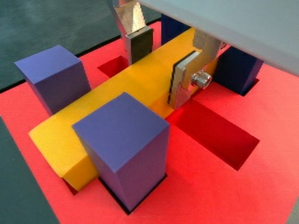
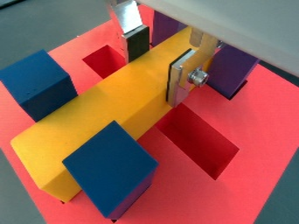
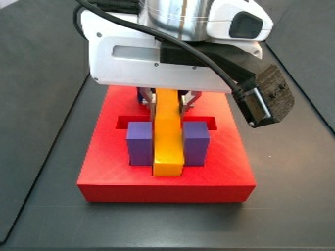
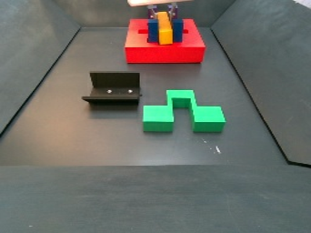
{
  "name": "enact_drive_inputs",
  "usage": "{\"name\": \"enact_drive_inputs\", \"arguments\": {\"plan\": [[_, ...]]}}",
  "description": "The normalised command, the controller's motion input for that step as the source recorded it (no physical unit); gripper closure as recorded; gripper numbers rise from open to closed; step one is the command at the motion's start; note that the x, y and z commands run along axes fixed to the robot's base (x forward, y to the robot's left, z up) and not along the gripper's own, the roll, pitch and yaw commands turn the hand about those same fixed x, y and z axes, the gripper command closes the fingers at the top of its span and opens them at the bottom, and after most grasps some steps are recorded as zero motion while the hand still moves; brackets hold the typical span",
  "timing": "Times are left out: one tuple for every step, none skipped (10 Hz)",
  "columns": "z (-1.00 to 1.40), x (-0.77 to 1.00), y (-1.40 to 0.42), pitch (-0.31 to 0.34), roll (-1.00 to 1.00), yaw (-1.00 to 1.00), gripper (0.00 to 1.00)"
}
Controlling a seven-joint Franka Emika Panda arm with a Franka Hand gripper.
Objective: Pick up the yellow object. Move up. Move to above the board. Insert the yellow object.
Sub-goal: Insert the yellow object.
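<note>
Two-finger gripper (image 1: 163,61), over the flat red square board (image 1: 222,197): clamped on the long yellow-orange rectangular bar (image 1: 111,101), which lay beneath it between purple posts (image 1: 122,147). Insertion step (judged nearly seated); next, likely pressing down, then releasing.

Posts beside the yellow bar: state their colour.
The posts are purple or blue, clearest in a wrist view; the bar lies between them in the gripper.

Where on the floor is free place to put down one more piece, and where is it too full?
Free: the grey floor in front of the green notched block and left of the fixture. A narrower strip lies between these two and the board. Crowded: the board itself, where the gripper holds the yellow object between the posts.
</note>
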Motion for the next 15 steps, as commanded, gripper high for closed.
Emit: {"name": "enact_drive_inputs", "arguments": {"plan": [[-0.01, 0.0, -0.06, 0.0, 0.0, -0.28, 1.0], [0.0, 0.0, -0.05, 0.0, 0.0, -0.26, 1.0], [0.0, 0.0, 0.0, 0.0, 0.0, -0.16, 1.0], [-0.01, 0.0, 0.0, 0.0, 0.0, -0.04, 1.0], [-0.1, 0.0, 0.02, 0.0, 0.0, 0.0, 1.0], [-0.09, -0.02, 0.06, 0.0, 0.0, 0.0, 1.0], [0.0, -0.03, 0.09, 0.0, 0.0, 0.0, 1.0], [-0.03, 0.0, 0.0, 0.0, 0.0, 0.0, 1.0], [-0.04, 0.0, 0.0, 0.0, 0.01, 0.0, 1.0], [-0.05, 0.0, 0.0, 0.0, 0.01, 0.0, 1.0], [-0.12, -0.01, -0.03, 0.0, 0.0, 0.0, 1.0], [-0.15, -0.15, -0.11, -0.014, -0.06, 0.0, 1.0], [-0.12, -0.17, -0.11, -0.04, -0.09, -0.03, 1.0], [-0.08, -0.04, -0.13, -0.026, -0.09, 0.0, 1.0], [-0.09, 0.0, -0.13, -0.019, -0.08, 0.0, 1.0]]}}
